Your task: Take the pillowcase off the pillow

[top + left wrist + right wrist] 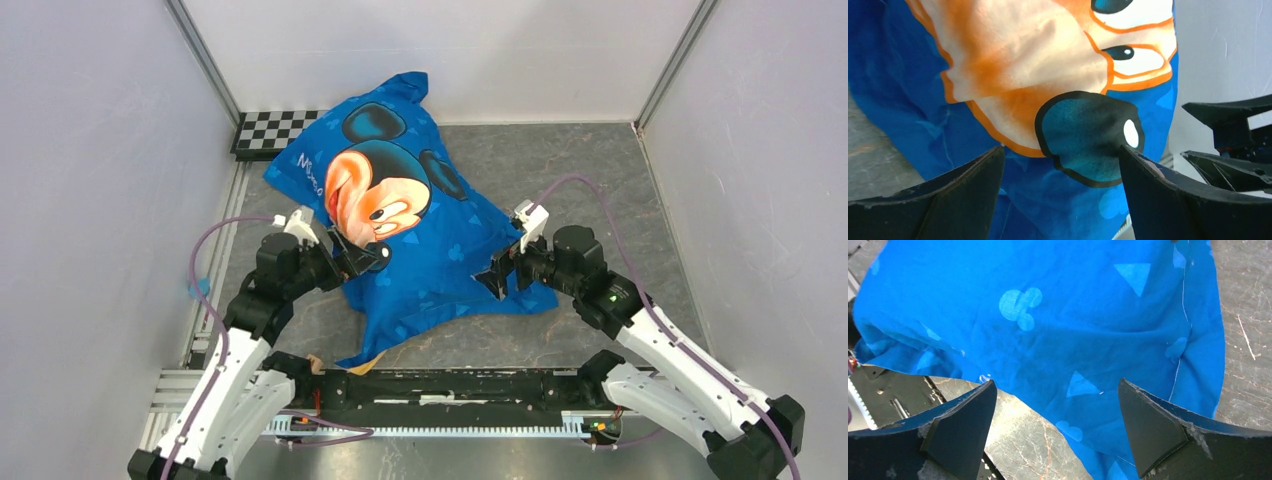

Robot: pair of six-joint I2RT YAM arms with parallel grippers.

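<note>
**No pillow showing, only pillowcase (420, 230)**

At the printed mouse's nose, left gripper (1060, 150) spread wide, gripping nothing. Blue side up, lying across the table (600, 170). Over the near-right hem, right gripper (1057, 382) likewise agape, empty.

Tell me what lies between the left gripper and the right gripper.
Only the pillowcase, blue side up, fills the stretch from left gripper to right gripper, per the top external view.
</note>
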